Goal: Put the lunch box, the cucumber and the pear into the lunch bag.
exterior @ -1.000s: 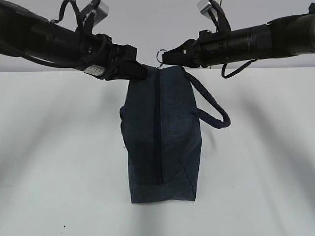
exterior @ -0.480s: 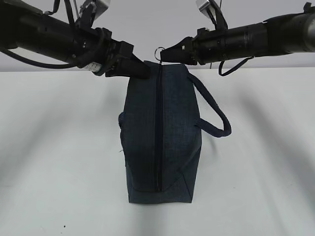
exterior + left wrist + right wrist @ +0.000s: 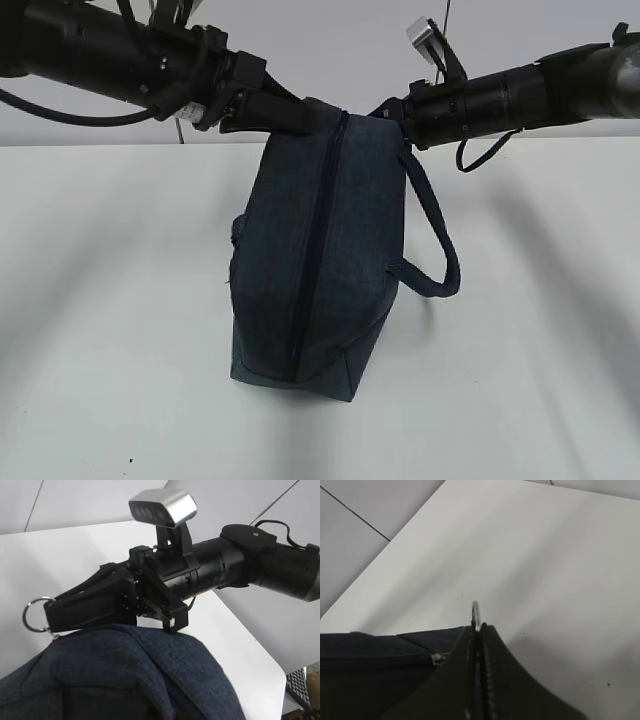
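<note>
The exterior view shows me holding the lunch bag by its top end between my two arms, so that it hangs tilted with its lower end resting on the tabletop near the middle; my left gripper is clamped on the fabric at the top left corner of the bag, which I judge is there to anchor the cloth while the other side works the zipper; my right gripper comes in from the opposite side, jaws pressed together on the silver ring pull, which the left wrist view shows poking out past the closed fingertips; the right wrist view confirms it, the ring standing edge-on just beyond my shut jaws; the zipper runs down the face of the bag and looks closed along its visible length, so I take the opening step as not yet done; the padded handle loops free on the right; the lunch box, cucumber and pear appear in none of the views, so I cannot say where they lie.
</note>
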Available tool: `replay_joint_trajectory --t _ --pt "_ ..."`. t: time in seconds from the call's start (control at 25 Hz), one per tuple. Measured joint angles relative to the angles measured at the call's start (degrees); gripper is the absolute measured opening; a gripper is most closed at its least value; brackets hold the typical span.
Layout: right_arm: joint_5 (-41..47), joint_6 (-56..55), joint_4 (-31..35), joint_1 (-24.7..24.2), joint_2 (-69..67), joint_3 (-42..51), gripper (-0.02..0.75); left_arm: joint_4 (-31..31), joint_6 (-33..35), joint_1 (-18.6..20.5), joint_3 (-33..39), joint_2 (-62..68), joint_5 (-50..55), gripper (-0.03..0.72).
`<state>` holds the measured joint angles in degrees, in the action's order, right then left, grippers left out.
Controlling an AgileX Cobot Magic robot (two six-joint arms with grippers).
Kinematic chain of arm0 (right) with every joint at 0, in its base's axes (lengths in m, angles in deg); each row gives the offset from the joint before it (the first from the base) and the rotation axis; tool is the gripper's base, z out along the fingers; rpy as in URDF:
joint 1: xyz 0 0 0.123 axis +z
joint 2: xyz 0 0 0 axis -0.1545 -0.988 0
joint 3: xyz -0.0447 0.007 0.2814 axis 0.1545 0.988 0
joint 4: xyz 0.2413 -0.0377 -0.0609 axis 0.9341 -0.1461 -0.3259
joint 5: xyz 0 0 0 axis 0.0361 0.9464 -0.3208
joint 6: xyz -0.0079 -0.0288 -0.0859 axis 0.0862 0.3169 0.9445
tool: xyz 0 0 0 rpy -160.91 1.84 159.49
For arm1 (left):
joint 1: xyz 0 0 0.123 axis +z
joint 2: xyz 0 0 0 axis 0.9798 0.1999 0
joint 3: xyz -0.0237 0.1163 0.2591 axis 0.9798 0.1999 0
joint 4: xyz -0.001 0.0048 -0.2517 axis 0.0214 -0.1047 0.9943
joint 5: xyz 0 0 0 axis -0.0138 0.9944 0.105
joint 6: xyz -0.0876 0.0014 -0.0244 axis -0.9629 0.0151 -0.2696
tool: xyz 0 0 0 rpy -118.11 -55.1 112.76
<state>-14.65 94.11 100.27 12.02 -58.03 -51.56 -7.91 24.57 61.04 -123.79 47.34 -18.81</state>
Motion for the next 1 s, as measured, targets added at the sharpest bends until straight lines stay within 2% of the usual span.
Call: replay_joint_trajectory --t 0.32,0.4,0.48,0.56,0.68,0.76,0.8,0.88,1.0 --pt "-0.47 -0.57 -0.41 0.0 -0.1 -0.7 0.008 -0.31 0.0 0.0 -1.27 0.13 -1.57 0.011" --pt "-1.15 -0.6 -1.81 -0.04 -0.1 -1.47 0.039 0.05 -0.05 0.0 -1.27 0.39 -2.39 0.011" --pt "-3.02 -0.7 -5.89 -0.04 0.65 -2.43 0.118 0.81 -0.05 -0.18 -1.32 1.21 -4.16 0.022" --pt "-4.5 -1.95 -13.03 -0.13 2.29 -3.39 0.232 1.91 -0.05 -0.62 -1.47 2.46 -6.6 0.062" --pt "-5.96 -7.72 -22.84 -0.13 5.68 -4.53 0.34 3.63 -0.05 -1.58 -1.9 4.29 -9.7 0.203" --pt "-6.07 -12.68 -28.72 -0.13 7.88 -4.64 0.364 4.08 -0.05 -2.07 -1.9 4.71 -10.83 0.316" --pt "-6.07 -15.02 -31.78 -0.17 9.0 -4.66 0.369 4.14 -0.05 -2.2 -1.91 4.71 -11.06 0.346" --pt "-5.13 -20.66 -36.6 -0.17 10.87 -4.66 0.375 2.58 -0.05 -2.25 -2.38 4.23 -11.14 0.375" --pt "-2.57 -26.9 -42.28 -0.17 13.71 -4.66 0.377 -6.09 -2.22 -2.2 -2.76 1.97 -12.13 0.373"
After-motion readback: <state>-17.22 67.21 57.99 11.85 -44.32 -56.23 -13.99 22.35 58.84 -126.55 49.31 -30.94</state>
